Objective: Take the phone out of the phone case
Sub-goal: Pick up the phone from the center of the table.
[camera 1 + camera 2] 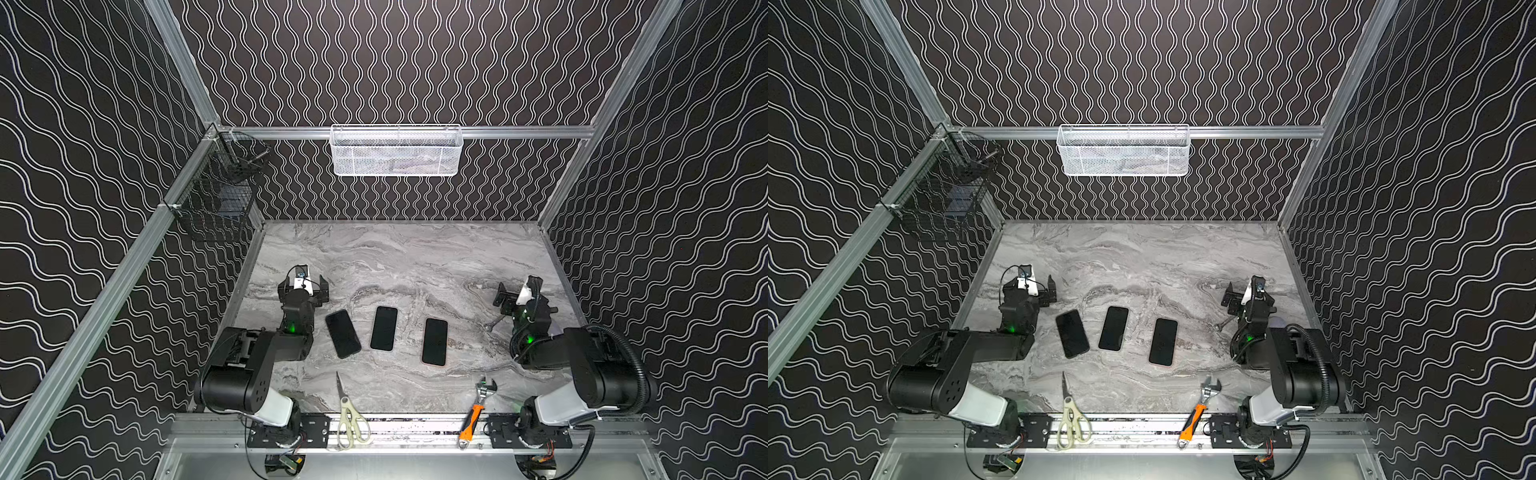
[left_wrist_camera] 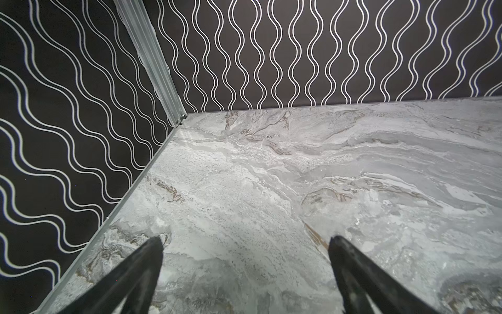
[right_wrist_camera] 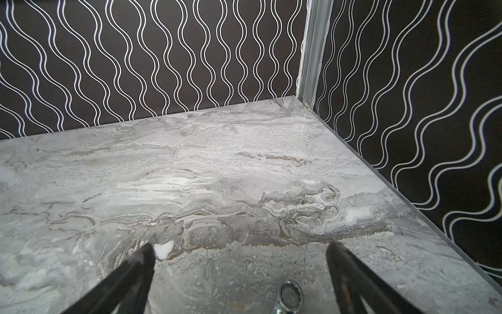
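White mesh basket (image 1: 395,151) above the desk's (image 1: 415,257) back edge holds something indistinct; black wire basket (image 1: 216,208) likewise. Left gripper (image 2: 245,240), right gripper (image 3: 240,246): jaws apart, empty.

The grey marbled surface (image 1: 415,257) carries three dark phones in a row, a little toward 6 o'clock from its centre. These are the left phone (image 1: 343,333), which is tilted, the middle phone (image 1: 383,328) and the right phone (image 1: 434,342), none touching another. Scissors (image 1: 348,411) lie at 7 o'clock and an orange-handled wrench (image 1: 477,409) at 5 o'clock, both reaching over the front rail (image 1: 415,428). A small spanner (image 3: 289,295) lies near 4 o'clock.
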